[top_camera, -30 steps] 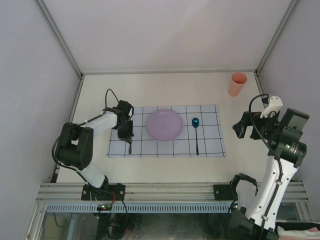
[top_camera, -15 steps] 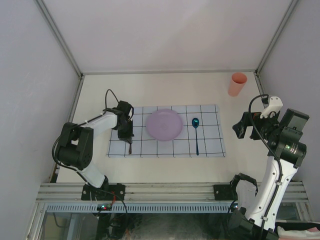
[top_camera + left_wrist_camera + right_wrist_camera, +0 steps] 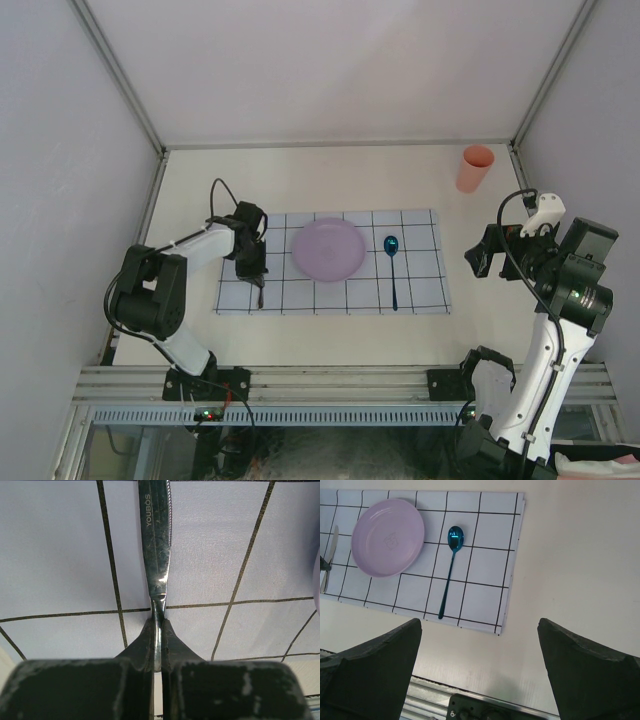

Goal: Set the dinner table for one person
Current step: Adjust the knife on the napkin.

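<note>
While left tool [image 3: 157,628] pinches knife [image 3: 156,545], right tool [image 3: 479,645] gapes

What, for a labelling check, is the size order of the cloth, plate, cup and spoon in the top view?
1. Cloth
2. Plate
3. Cup and spoon: not ranked, because the spoon is longer but much thinner, and the cup is wider.

Bright, even, diffuse light, soft faint shadows on the dinner table [image 3: 300,180], glare streak on the knife [image 3: 157,550]
</note>
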Robot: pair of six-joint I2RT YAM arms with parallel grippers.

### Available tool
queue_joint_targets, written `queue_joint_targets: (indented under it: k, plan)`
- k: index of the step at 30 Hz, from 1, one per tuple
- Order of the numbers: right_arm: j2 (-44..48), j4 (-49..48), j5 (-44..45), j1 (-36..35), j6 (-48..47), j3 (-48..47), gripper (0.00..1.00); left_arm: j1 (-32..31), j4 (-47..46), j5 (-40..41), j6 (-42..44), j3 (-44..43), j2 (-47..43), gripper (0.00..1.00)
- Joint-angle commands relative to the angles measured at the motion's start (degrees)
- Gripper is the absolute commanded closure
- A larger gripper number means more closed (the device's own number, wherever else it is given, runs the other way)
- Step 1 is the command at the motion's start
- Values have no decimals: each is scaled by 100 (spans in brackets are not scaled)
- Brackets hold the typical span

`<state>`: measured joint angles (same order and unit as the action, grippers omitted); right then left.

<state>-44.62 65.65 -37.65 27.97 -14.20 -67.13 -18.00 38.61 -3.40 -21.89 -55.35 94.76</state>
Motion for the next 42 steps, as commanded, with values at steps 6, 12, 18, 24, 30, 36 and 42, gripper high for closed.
queue_joint_targets:
  k: [6,12,18,24,30,36,42]
  plan:
    - [15,-96,-154,-33,-44,-14,0,-37,-133,-85,-26,57,-219,97]
    - [24,-109,-159,-31,-35,33,0,-33,-134,-92,-17,54,-228,88]
    - [24,-122,-173,-32,-26,42,0,-36,-126,-78,-26,60,-238,96]
    - [31,-127,-165,-36,-23,51,0,-37,-126,-86,-24,48,-209,96]
    - [58,-114,-155,-28,-25,50,0,-31,-126,-75,-42,24,-158,100]
    - [93,-55,-145,-28,-45,50,0,-32,-132,-106,-79,40,-134,100]
    - [72,-69,-149,-17,-56,51,0,-33,-159,-150,-75,19,-123,100]
